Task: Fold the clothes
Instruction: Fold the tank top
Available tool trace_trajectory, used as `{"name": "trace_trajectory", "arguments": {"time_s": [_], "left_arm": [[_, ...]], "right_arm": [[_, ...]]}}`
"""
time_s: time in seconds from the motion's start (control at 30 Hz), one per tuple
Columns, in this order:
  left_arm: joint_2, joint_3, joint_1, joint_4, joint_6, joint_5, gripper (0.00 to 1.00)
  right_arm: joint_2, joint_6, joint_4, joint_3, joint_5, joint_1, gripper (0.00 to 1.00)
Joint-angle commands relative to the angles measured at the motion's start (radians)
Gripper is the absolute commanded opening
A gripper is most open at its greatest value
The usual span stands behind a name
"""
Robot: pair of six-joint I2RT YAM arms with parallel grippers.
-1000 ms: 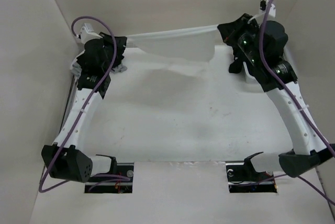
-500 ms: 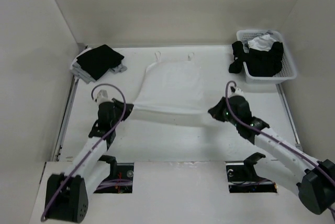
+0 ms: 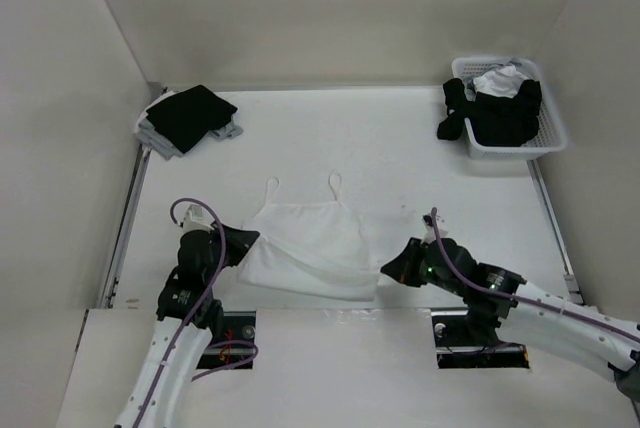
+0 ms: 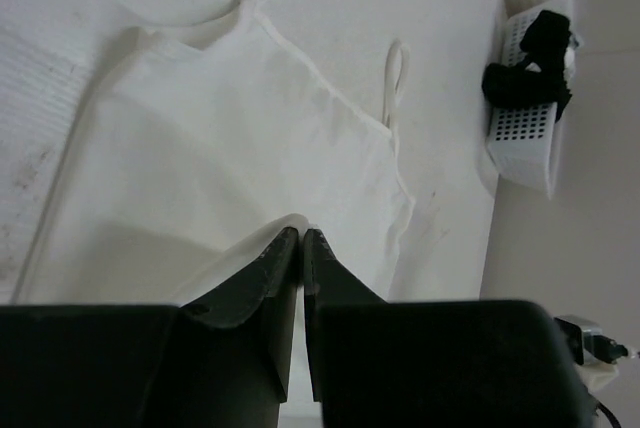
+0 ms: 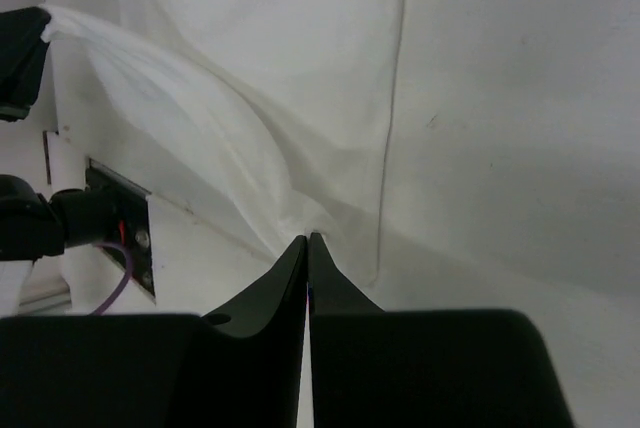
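The clothes (image 3: 305, 243), a thin white camisole, lie spread on the table close to its near edge, with the two narrow straps (image 3: 272, 186) pointing away from me. My left gripper (image 3: 248, 241) is shut on the hem's left corner. My right gripper (image 3: 388, 270) is shut on the hem's right corner. The hem is lifted and sags in a slack curve between the two. In the left wrist view the jaws (image 4: 301, 233) pinch a fold of the clothes (image 4: 250, 148). The right wrist view shows the same at the right gripper (image 5: 308, 238), with fabric (image 5: 250, 68) stretching off to the left.
A white basket (image 3: 553, 128) with black and white garments stands at the far right; it also shows in the left wrist view (image 4: 525, 138). A black folded garment on grey cloth (image 3: 190, 116) lies at the far left. White walls enclose the table on three sides.
Both arms have drawn back from the far side to the near edge, still shut on the hem. The camisole came with them and now lies flat near the front.
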Motion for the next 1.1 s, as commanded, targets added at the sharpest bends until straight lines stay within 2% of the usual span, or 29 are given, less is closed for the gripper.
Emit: {"name": "trace_trajectory", "arguments": {"time_s": [0.0, 0.17, 0.4, 0.63, 0.7, 0.77, 0.83, 0.9, 0.93, 1.0, 1.07], "left_arm": [[-0.001, 0.098, -0.026, -0.039, -0.031, -0.126, 0.05], [0.031, 0.159, -0.012, 0.042, -0.067, -0.240, 0.05], [0.026, 0.138, 0.049, 0.068, -0.100, -0.306, 0.05], [0.264, 0.115, 0.138, 0.277, -0.091, -0.272, 0.07], [0.350, 0.115, 0.152, 0.320, -0.087, -0.272, 0.10], [0.443, 0.123, 0.163, 0.373, -0.080, -0.266, 0.23], [0.528, 0.139, 0.164, 0.432, -0.034, -0.238, 0.33], [0.543, 0.146, 0.184, 0.435, -0.006, -0.222, 0.36], [0.528, 0.140, 0.189, 0.431, 0.001, -0.215, 0.36], [0.450, 0.127, 0.195, 0.362, 0.017, -0.194, 0.35], [0.349, 0.121, 0.177, 0.226, 0.043, -0.182, 0.33]], "right_arm": [[0.045, -0.018, -0.012, 0.113, 0.067, -0.033, 0.05], [0.277, -0.202, 0.138, 0.268, -0.045, -0.216, 0.05], [0.581, -0.321, 0.302, 0.423, -0.167, -0.395, 0.05], [0.868, -0.351, 0.385, 0.589, -0.249, -0.475, 0.05], [0.952, -0.351, 0.396, 0.638, -0.261, -0.481, 0.06], [1.026, -0.342, 0.394, 0.676, -0.244, -0.483, 0.07], [1.057, -0.322, 0.405, 0.684, -0.220, -0.486, 0.19], [1.046, -0.307, 0.425, 0.671, -0.189, -0.480, 0.37], [1.026, -0.308, 0.431, 0.654, -0.178, -0.480, 0.42], [0.971, -0.315, 0.433, 0.599, -0.146, -0.475, 0.48], [0.899, -0.322, 0.431, 0.515, -0.111, -0.454, 0.48]]}}
